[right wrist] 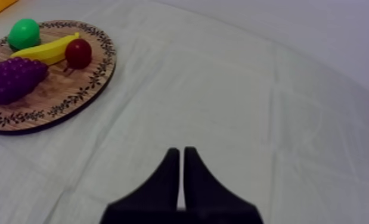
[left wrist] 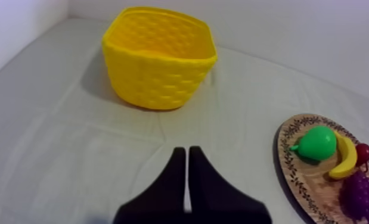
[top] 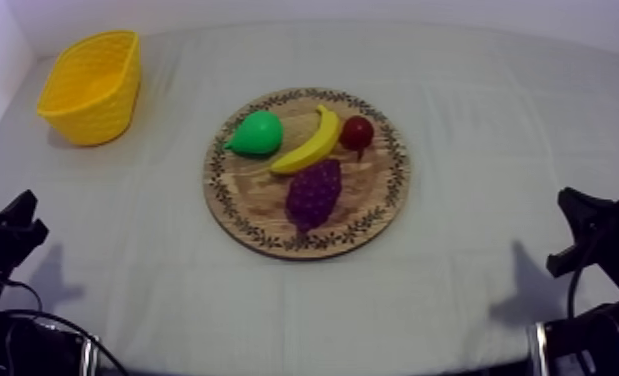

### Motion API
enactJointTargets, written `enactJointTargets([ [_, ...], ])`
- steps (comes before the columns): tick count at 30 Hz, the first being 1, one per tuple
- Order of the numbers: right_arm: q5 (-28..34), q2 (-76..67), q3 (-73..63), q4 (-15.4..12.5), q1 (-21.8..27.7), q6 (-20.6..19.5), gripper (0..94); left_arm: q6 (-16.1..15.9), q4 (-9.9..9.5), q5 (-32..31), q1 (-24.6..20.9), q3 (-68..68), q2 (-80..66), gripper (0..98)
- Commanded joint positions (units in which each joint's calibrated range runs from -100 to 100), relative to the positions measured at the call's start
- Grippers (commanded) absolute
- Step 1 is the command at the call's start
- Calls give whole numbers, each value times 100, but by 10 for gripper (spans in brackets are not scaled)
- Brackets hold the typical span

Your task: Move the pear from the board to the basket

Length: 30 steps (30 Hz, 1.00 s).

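The table (top: pixel 493 130) lay under its pale cloth. The yellow basket (top: pixel 93 112) stood upright near the far left corner, with nothing visible inside it (its floor was partly hidden from above). The round wooden board (top: pixel 248 205) sat at the middle, well apart from the basket.

On the board the bunch of grapes (top: pixel 314 192) lay toward the near edge and the banana (top: pixel 311 145) slantwise across the middle. The pear (top: pixel 257 133) was on the board's left side, nearest the basket, and the small red fruit (top: pixel 357 131) sat by the banana's right end. The pear seemed to lie just beside the banana, perhaps touching it.

The left gripper (left wrist: pixel 187 152) was raised at its side of the table, fingers pressed together into a wedge and holding nothing. The right gripper (right wrist: pixel 181 151) was likewise closed and empty.

By my reading nothing of the task was done: reaching, grasping, carrying and dropping the pear all remained.
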Motion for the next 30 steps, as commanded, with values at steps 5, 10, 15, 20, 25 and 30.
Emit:
enactJointTargets([
  [5,4,-4,-5,-1,-3,-1,4,0,0,1,1,4,0,0],
  [10,4,-4,-5,-1,-3,-1,4,0,0,1,1,4,0,0],
  [15,4,-4,-5,-1,-3,-1,4,-99,3,98,45,-22,0,0],
  [20,4,-4,-5,-1,-3,-1,4,-137,23,326,400,-93,-17,0],
  [25,4,-4,-5,-1,-3,1,4,365,32,366,640,-105,-25,0],
  [30,4,-4,-5,-1,-3,-1,4,106,326,580,855,-236,-26,0],
])
